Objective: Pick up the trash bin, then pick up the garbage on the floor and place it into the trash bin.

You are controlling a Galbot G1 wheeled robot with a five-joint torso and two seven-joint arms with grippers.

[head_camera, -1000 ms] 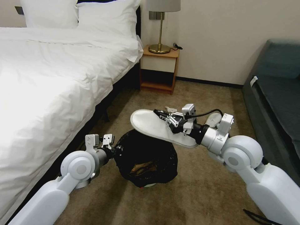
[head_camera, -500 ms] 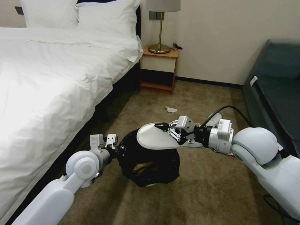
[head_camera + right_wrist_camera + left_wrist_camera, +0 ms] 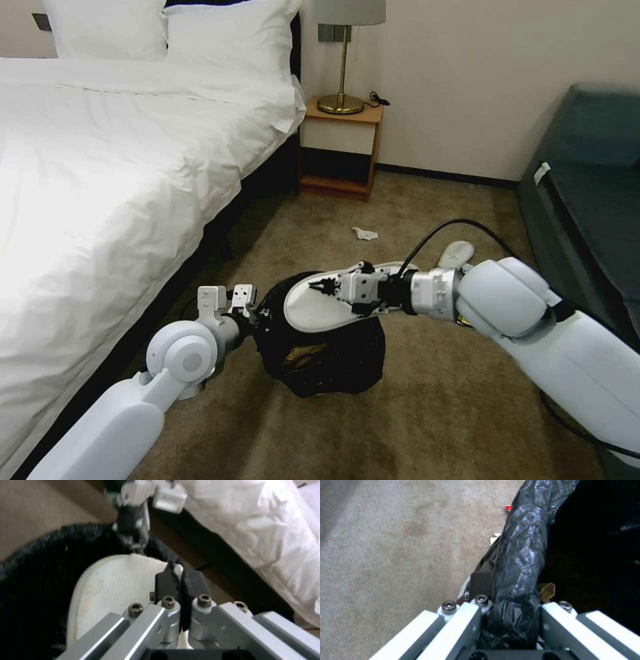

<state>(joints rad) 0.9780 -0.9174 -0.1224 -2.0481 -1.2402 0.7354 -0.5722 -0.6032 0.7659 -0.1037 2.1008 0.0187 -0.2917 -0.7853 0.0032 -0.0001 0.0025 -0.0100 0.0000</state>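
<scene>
While the left gripper (image 3: 257,313) stays clamped on the black-bagged rim of the trash bin (image 3: 320,347), which sits on the carpet (image 3: 433,400) near the bed's (image 3: 100,167) side, the right gripper (image 3: 319,288) pinches a white slipper (image 3: 313,310) between closed fingers (image 3: 193,582). Since a second ago that slipper has come down and tilted, now lying across the bin's mouth. A second slipper (image 3: 457,253) and a tissue (image 3: 365,233) lie farther off on the carpet.

Glossy black trash bin (image 3: 320,353), plain white slipper (image 3: 313,310), mottled tan carpet (image 3: 427,413).
</scene>
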